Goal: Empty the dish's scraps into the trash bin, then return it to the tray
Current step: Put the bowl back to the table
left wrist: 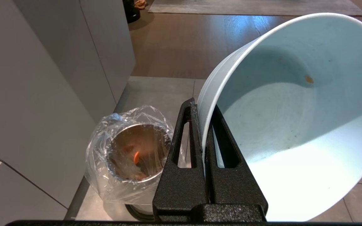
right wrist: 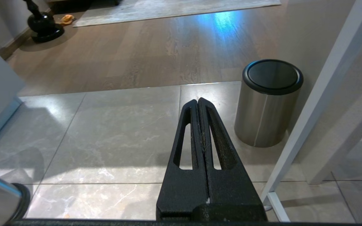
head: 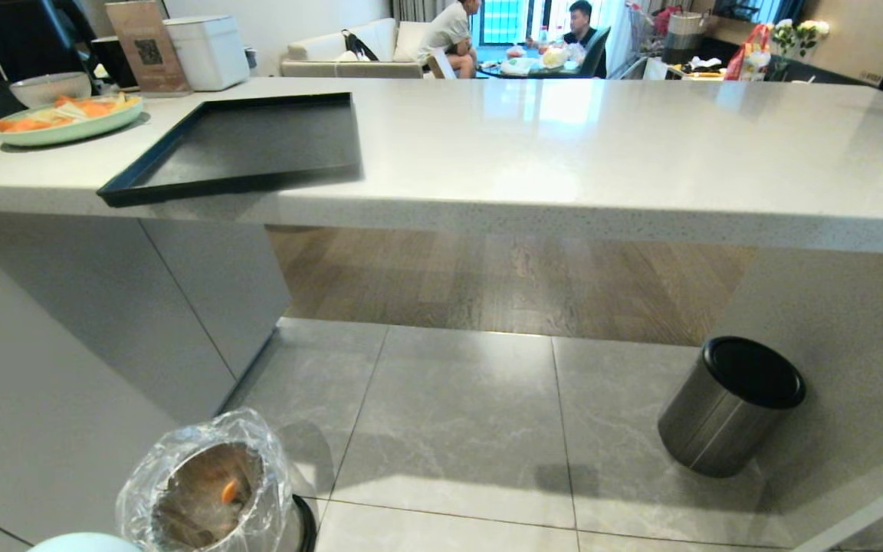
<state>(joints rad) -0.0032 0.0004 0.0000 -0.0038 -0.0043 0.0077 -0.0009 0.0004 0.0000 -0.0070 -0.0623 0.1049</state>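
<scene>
My left gripper (left wrist: pixel 203 108) is shut on the rim of the dish (left wrist: pixel 294 125), a pale-blue bowl held tilted on its side; one tiny orange speck (left wrist: pixel 309 79) clings inside. Only a sliver of the dish (head: pixel 85 543) shows in the head view. The trash bin (left wrist: pixel 130 153), shiny metal with a crinkled clear bag, stands on the floor beside and below the dish, with orange scraps (left wrist: pixel 136 157) in it. The bin (head: pixel 208 487) and scraps (head: pixel 230 491) also show from the head. The black tray (head: pixel 242 146) lies on the counter. My right gripper (right wrist: pixel 198 102) hangs shut above the floor tiles, holding nothing.
A steel cylinder bin with a black lid (head: pixel 733 406) stands on the tiles at the right. On the counter (head: pixel 564 153) a pale-green plate of orange slices (head: pixel 66 119) and a greyish-white bowl (head: pixel 50 87) sit left of the tray. Grey cabinets (head: pixel 66 345) rise beside the trash bin. Two people sit far behind.
</scene>
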